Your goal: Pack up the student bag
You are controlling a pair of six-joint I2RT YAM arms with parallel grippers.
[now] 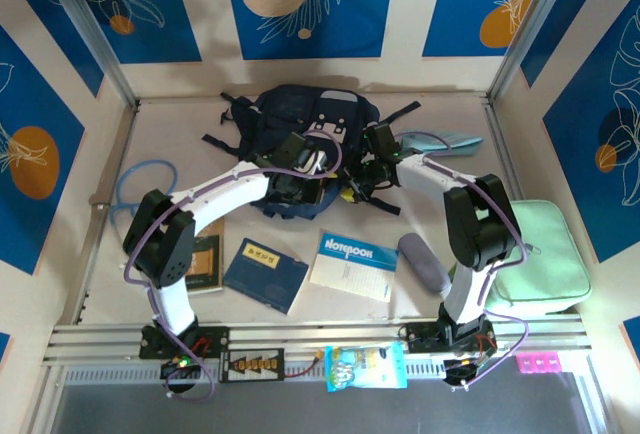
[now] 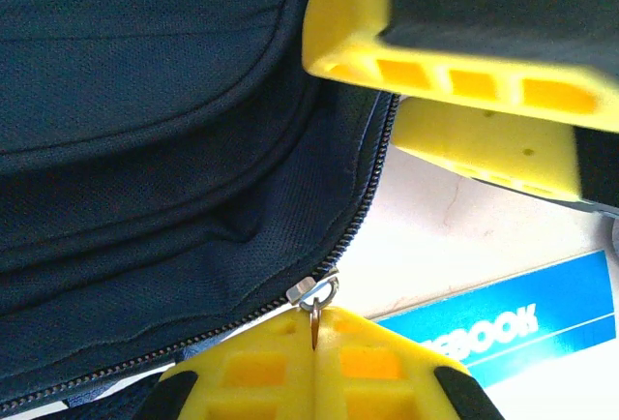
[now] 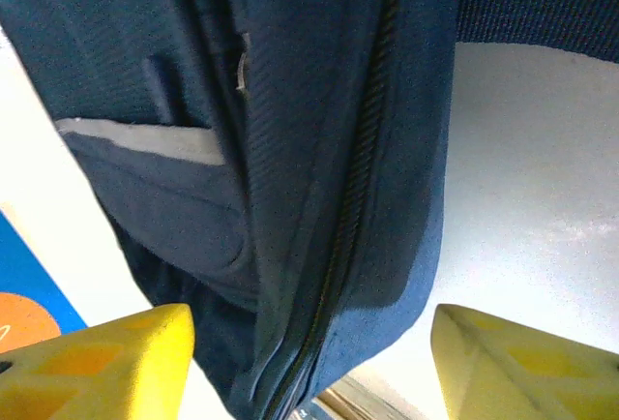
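Zip pull [image 2: 317,294]: was pinched at the tips of the closed left claw [image 2: 314,338]. Bag [image 1: 295,104]: lay just ahead of both claws. Right claw [image 3: 309,352]: stood open, jaws straddling the bag's zipped edge, gripping nothing. Risk: unbraced fabric could drag with the pull; thin tab could slip free.

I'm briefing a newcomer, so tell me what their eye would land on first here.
The dark navy student bag sits at the far middle of the table. The left gripper is pinched shut on the silver zipper pull, while the right gripper stands open astride a fold of the bag. Nearer lie a blue-and-white notebook and, at right, a mint-green case.
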